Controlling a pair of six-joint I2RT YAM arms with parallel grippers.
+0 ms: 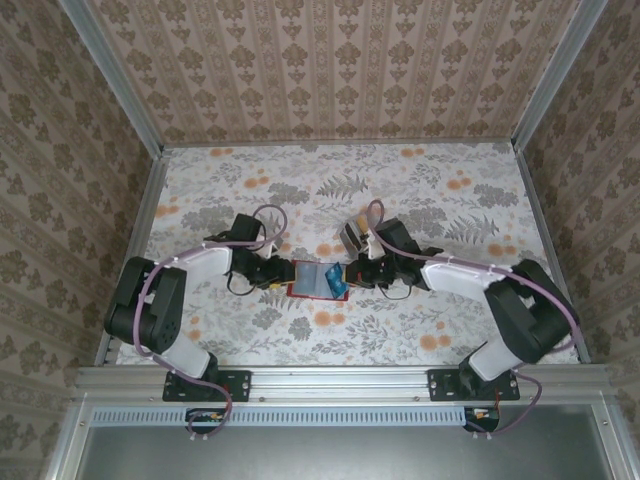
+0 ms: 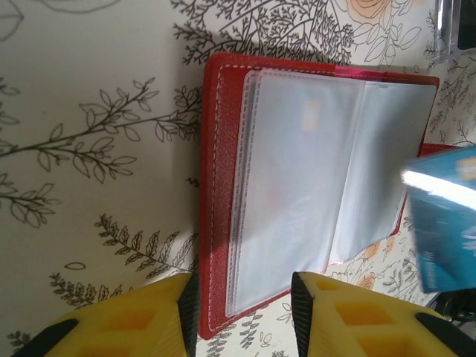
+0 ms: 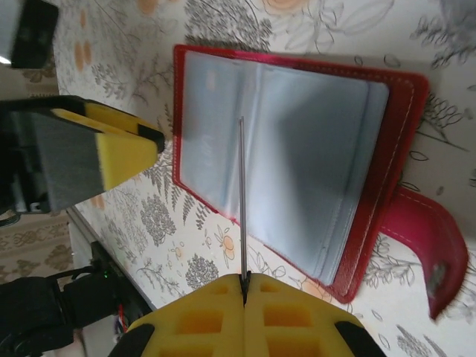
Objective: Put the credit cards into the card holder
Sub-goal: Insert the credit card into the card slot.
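Right tool point(image 3: 243, 282) is clenched on a blue card point(image 2: 445, 227), pinched by one end so that the card stands on edge and juts out over the open card holder point(image 3: 297, 160). From the right wrist I see the card as a thin line, its far tip above the clear pockets point(image 3: 223, 141) near the fold. Left tool point(image 2: 242, 301) has its jaws part-way apart, astride the holder's near corner. One finger appears to be over the holder and the other just off it, over the bench point(image 1: 440, 200). It is clamped on nothing, and I cannot tell whether the tips press the cover down. The holder lies flat and open at mid-bench between the two tools, with its tab strap point(image 3: 428, 249) flopped out beside it. Spare cards point(image 1: 353, 237) sit just behind the right tool. Judgement: the step in hand is inserting this card, which is not yet in a pocket. The next move calls for rolling the wrist until the card lies nearly flat and lining its leading edge up with a pocket mouth. Then I would slide it in at a shallow angle while the left tool steadies the holder. Risk: the thin film may buckle, or the holder may skid.
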